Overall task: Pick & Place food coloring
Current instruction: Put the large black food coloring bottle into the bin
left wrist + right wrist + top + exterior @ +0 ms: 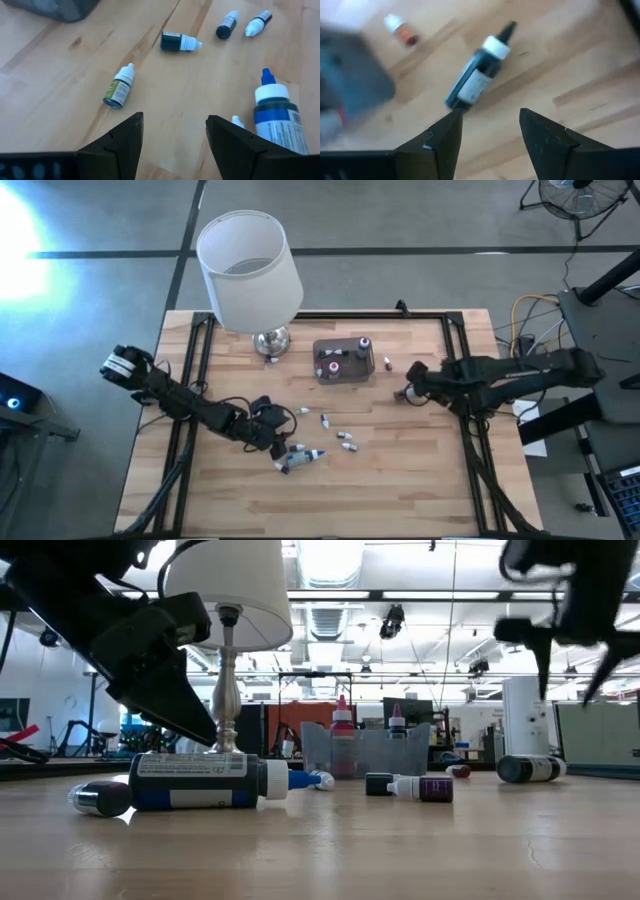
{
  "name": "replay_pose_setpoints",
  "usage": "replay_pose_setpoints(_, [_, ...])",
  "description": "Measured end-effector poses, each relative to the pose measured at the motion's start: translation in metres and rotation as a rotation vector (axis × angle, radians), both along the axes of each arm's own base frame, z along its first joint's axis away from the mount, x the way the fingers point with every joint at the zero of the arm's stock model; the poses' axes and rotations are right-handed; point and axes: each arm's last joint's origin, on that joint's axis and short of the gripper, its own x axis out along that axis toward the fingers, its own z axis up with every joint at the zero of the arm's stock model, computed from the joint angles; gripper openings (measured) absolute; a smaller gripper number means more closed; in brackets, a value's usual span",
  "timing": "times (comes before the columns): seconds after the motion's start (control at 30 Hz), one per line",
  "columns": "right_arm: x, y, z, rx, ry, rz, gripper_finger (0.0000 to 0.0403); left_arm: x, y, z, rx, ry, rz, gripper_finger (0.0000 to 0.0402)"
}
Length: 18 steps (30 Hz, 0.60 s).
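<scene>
Small food coloring bottles lie on their sides mid-table: several tiny ones, among them a green-labelled one and a dark one, and a larger blue-tipped bottle. My left gripper is open and hovers low beside that blue-tipped bottle, touching nothing. My right gripper is open above a dark bottle with a white collar lying on the table's right part. A tiny reddish bottle lies near it. More bottles stand upright in the translucent grey box.
A lamp with a white shade and a chrome base stands at the far left of the table, next to the grey box. Black frame rails run along the table's sides. Bare wood lies toward the near edge.
</scene>
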Motion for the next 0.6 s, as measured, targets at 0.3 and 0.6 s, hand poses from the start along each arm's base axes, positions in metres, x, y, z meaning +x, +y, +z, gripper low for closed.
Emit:
replay_pose_setpoints(0.3, [-0.004, -0.025, -0.050, 0.031, 0.187, -0.279, 0.0192, 0.003, 0.004, 0.002, -0.006, -0.007, 0.016, 0.0194])
replay_pose_setpoints(0.6, [0.017, -0.047, -0.064, 0.057, 0.089, -0.400, 0.0192, 0.003, 0.003, 0.001, -0.035, 0.013, -0.014, 0.0194])
